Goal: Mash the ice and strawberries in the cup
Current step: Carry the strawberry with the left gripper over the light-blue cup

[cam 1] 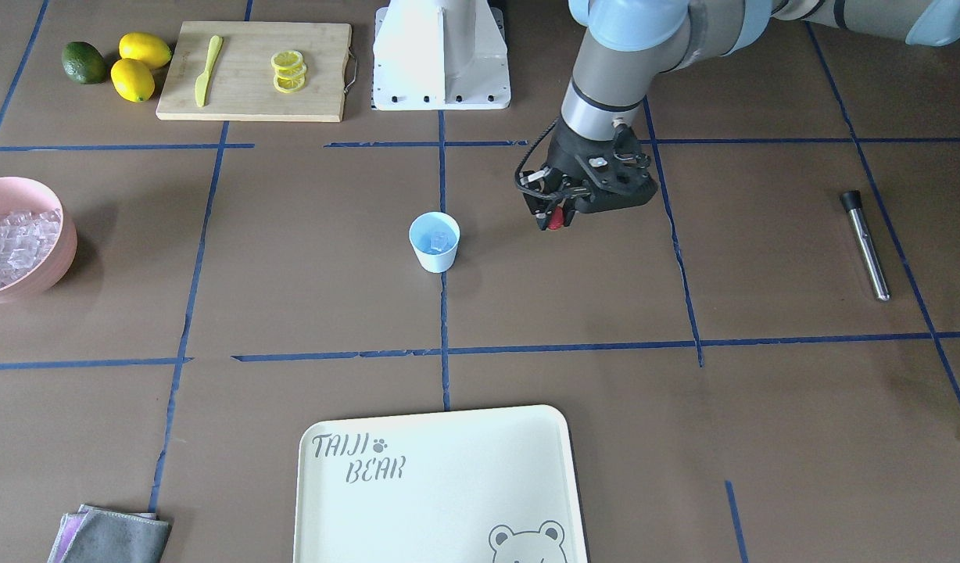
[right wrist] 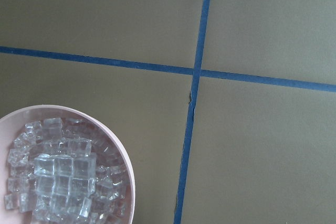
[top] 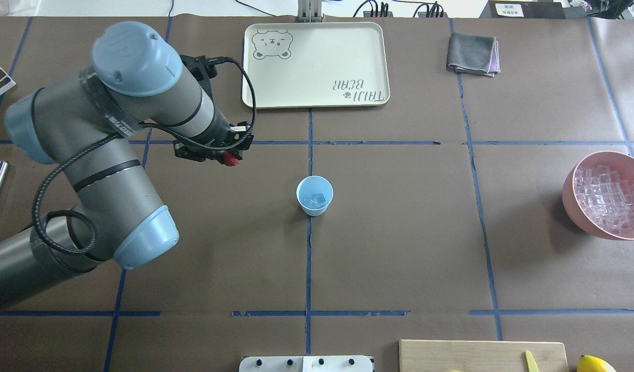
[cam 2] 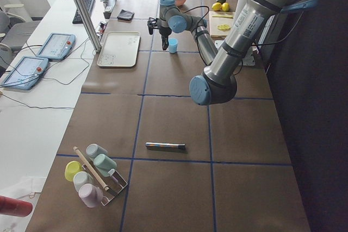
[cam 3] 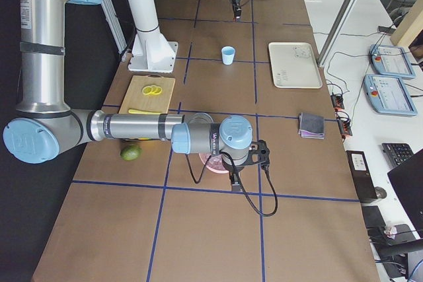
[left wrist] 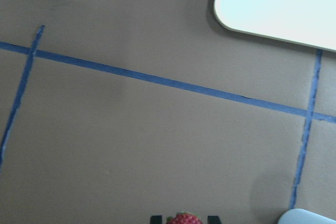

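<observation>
— Where to find the strawberry [left wrist: 184,219]?
— Pinched in the left pincer [cam 1: 555,222], jaws closed on it, up off the brown counter [cam 1: 292,297]. Red, bumpy, tiny.
— Over the cup [cam 1: 434,242] yet?
— No. Beside it and apart, on the left arm's side. Only catches the cup's rim at the corner of the left wrist view.
— And inside the cup?
— Holds a few clear lumps of ice [top: 317,199]. Stands upright on a blue tape line [top: 308,258], mid-counter.
— Any word on the right pincer [cam 3: 236,179]?
— Hangs near the pink bowl [top: 577,214], seen only from the counter's end. Cannot tell whether open or closed.
— In the bowl?
— Filled with a heap of cubes [right wrist: 63,177], glassy and whitish.
— Elsewhere?
— Spotting a metal rod [cam 1: 865,244] lying flat, well apart from the cup. Also a cream tray [cam 1: 441,485] with a bear print at the operators' edge, and a cutting board [cam 1: 253,70] bearing lemon slices [cam 1: 288,72] and a yellow knife [cam 1: 208,70] beside the robot's base.
</observation>
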